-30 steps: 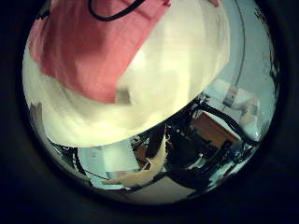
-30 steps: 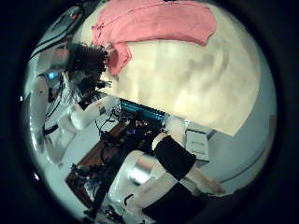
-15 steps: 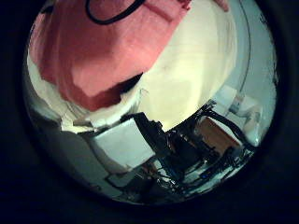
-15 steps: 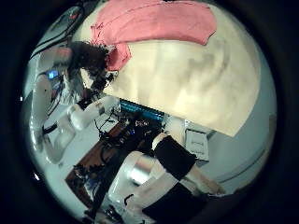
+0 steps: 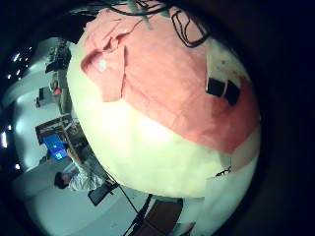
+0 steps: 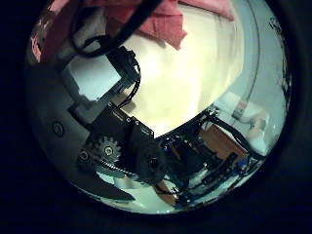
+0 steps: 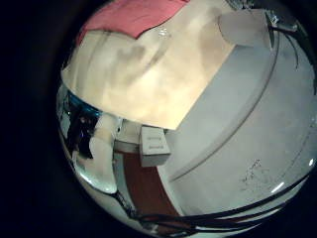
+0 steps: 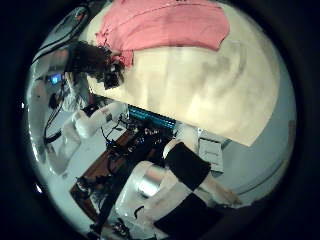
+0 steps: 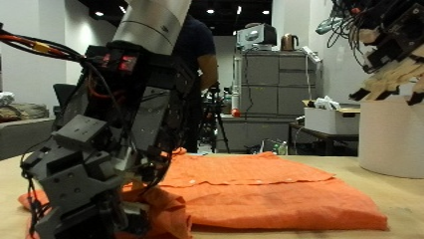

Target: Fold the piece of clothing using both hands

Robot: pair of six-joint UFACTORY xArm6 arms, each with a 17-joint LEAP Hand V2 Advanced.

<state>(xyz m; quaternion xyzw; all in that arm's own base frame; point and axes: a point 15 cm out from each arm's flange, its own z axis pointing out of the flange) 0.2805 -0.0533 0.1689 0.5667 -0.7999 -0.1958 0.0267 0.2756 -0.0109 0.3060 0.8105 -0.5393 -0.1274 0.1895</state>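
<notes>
An orange piece of clothing (image 9: 265, 189) lies spread flat on the tan table (image 9: 391, 184). My left hand (image 9: 93, 169) is down at the corner of the clothing nearest the camera, with its fingers curled into the bunched cloth there. The right thumb side palm view shows this hand (image 8: 95, 60) at the clothing's corner (image 8: 170, 25). The left thumb side palm view shows its curled fingers (image 6: 117, 146) below the clothing (image 6: 161, 19). The left little finger side palm view shows the clothing (image 5: 167, 79) close under the palm. My right hand (image 9: 391, 50) is raised high above the table, with its fingers relaxed and holding nothing.
A white cylinder (image 9: 391, 134) stands at the table's end under my right hand. A grey cabinet (image 9: 265, 85) stands behind the table. A white box (image 7: 154, 144) lies on the floor beside the table (image 7: 149, 79).
My left hand has come down onto the clothing's corner and its fingers have curled in, now filling the left thumb side palm view. The right hand's view has hardly shifted.
</notes>
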